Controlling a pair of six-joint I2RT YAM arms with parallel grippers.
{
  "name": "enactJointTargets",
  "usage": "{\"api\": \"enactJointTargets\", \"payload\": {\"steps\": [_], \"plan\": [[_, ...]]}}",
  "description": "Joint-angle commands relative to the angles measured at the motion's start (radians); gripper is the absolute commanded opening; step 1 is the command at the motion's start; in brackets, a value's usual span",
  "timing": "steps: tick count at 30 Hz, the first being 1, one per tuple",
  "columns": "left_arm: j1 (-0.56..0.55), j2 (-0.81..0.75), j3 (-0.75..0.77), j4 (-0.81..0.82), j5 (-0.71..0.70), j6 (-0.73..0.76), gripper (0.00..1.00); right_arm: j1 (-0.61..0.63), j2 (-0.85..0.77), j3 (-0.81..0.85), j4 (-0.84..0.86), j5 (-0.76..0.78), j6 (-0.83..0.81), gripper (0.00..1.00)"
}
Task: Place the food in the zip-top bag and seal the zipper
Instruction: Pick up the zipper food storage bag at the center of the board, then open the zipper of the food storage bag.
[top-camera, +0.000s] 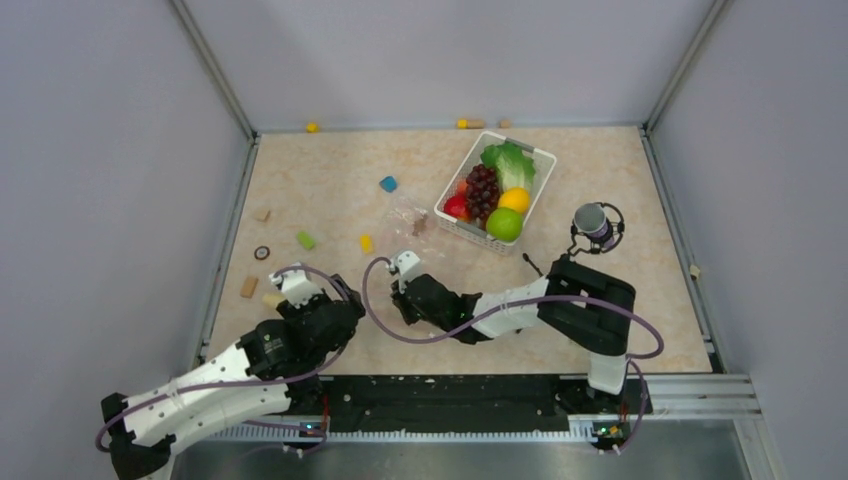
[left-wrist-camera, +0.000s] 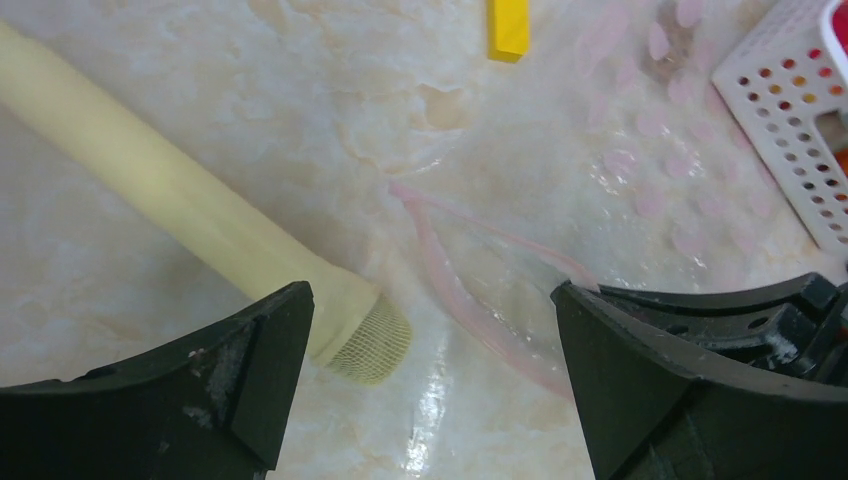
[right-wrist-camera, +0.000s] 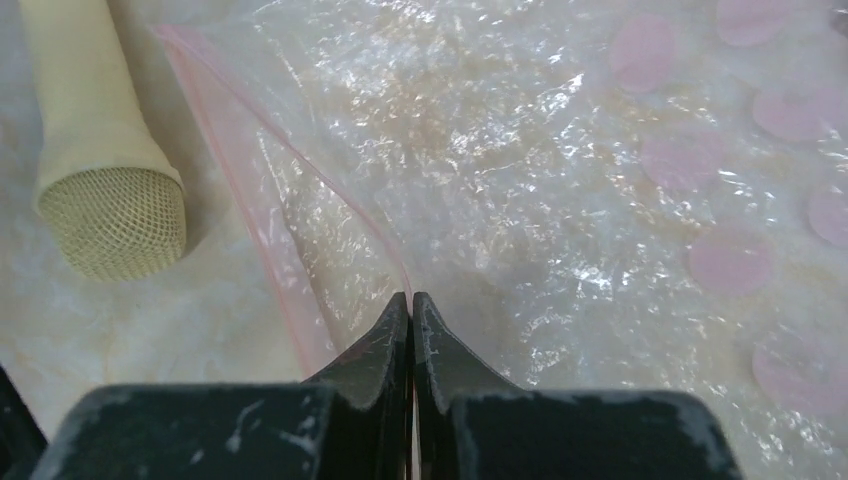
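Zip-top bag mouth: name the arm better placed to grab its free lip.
Left, probably. The right hand is shut on one lip of the pink zipper strip of the clear crinkly plastic bag; the left hand hangs open, the other lip showing between its fingers.

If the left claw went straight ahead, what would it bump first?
Probably the pink zipper at the mouth of the clear bag, lying straight ahead of the open left gripper. The cream tube sits just left of that line, though depth is unclear.

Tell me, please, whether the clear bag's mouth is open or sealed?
Open. On the bag, the two pink zipper strips spread apart rather than lying pressed together, and the right hand pinches one of them.
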Motion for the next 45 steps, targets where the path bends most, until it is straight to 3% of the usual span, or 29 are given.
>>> {"api": "enactJointTargets", "payload": {"steps": [1, 5, 9, 20, 26, 31, 37, 45], "plan": [[0.004, -0.037, 0.002, 0.208, 0.081, 0.216, 0.97, 0.013, -0.143, -0.050, 0.118, 0.116, 0.147, 0.00], [0.003, -0.052, 0.034, 0.336, 0.154, 0.338, 0.97, 0.008, -0.240, -0.085, 0.177, 0.152, 0.199, 0.00], [0.004, -0.028, 0.132, 0.330, 0.193, 0.433, 0.97, 0.001, -0.309, -0.076, 0.190, 0.084, 0.211, 0.00], [0.004, -0.063, 0.267, 0.352, 0.300, 0.494, 0.97, -0.005, -0.403, 0.046, 0.129, -0.020, 0.288, 0.00], [0.005, -0.115, 0.320, 0.333, 0.270, 0.495, 0.97, -0.013, -0.372, 0.157, 0.163, -0.159, 0.334, 0.00], [0.004, -0.137, 0.379, 0.299, 0.208, 0.480, 0.97, -0.018, -0.345, 0.190, 0.192, -0.154, 0.417, 0.00], [0.003, -0.124, 0.392, 0.275, 0.123, 0.469, 0.96, -0.053, -0.312, 0.118, 0.352, -0.166, 0.588, 0.00], [0.003, 0.014, 0.354, 0.246, 0.021, 0.416, 0.95, -0.091, -0.338, -0.048, 0.335, -0.077, 0.664, 0.00]]}}
